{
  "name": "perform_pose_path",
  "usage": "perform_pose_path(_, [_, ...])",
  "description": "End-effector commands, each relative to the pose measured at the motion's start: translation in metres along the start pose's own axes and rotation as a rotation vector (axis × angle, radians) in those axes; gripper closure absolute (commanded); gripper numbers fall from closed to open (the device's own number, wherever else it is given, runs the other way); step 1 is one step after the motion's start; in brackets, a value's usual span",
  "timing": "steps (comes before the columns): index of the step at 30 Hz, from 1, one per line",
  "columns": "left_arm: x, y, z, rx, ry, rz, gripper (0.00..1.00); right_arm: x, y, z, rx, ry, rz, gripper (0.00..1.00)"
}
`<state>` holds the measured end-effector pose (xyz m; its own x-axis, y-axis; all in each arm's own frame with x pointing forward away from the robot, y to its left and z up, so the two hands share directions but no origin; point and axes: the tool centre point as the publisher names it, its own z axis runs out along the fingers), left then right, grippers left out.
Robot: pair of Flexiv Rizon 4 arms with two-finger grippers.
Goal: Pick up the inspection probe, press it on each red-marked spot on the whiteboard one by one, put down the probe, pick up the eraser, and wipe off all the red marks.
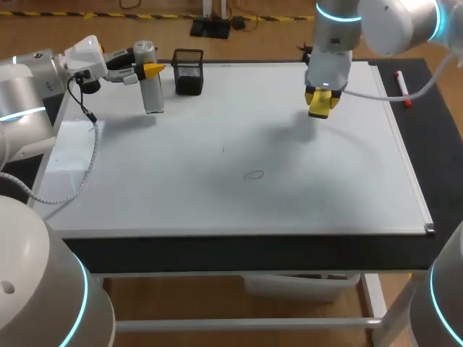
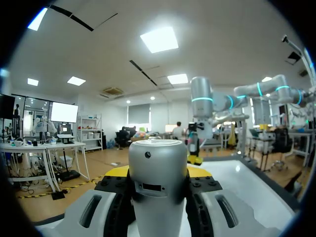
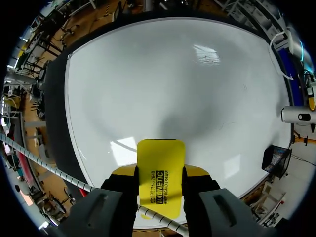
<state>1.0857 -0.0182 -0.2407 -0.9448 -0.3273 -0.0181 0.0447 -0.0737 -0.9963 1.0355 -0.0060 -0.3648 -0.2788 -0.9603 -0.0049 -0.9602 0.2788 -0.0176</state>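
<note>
1. the left gripper [image 2: 158, 172] is pinching the inspection probe [image 2: 158, 190]. the silver cylinder sits between the two yellow-tipped fingers [image 2: 116, 171], which press it from either side.
2. in the head view the probe hangs upright from that gripper over the far left corner of the whiteboard [image 1: 239, 144], just beside a black mesh basket [image 1: 189, 71]. i cannot tell whether its lower end touches the board.
3. the right gripper [image 3: 160, 174] is clamped on the yellow eraser [image 3: 160, 158], one finger on each long edge, spread only as wide as the eraser.
4. the eraser is held over the far right part of the whiteboard, and its shadow lies on the surface a little apart from it.
5. a faint thin oval mark [image 1: 253, 174] shows near the middle of the board.
6. a marker with red ends [image 1: 402, 87] lies on the dark table [image 1: 438, 155], just past the board's right edge.
</note>
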Motion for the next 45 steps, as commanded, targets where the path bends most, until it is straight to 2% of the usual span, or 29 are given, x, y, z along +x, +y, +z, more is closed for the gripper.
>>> perform_pose_path(1, [-0.001, -0.001, 0.001, -0.001, 0.001, 0.000, 1.00, 0.007, -0.001, 0.001, -0.006, 0.000, -0.005, 1.00])
perform_pose_path(15, [-0.001, -0.001, 0.001, -0.001, 0.001, 0.000, 1.00, 0.007, -0.005, 0.012, -0.068, -0.003, 0.004, 1.00])
perform_pose_path(45, [0.002, 0.001, 0.005, -0.004, 0.013, -0.005, 1.00, 0.008, -0.005, 0.012, -0.069, -0.004, 0.003, 1.00])
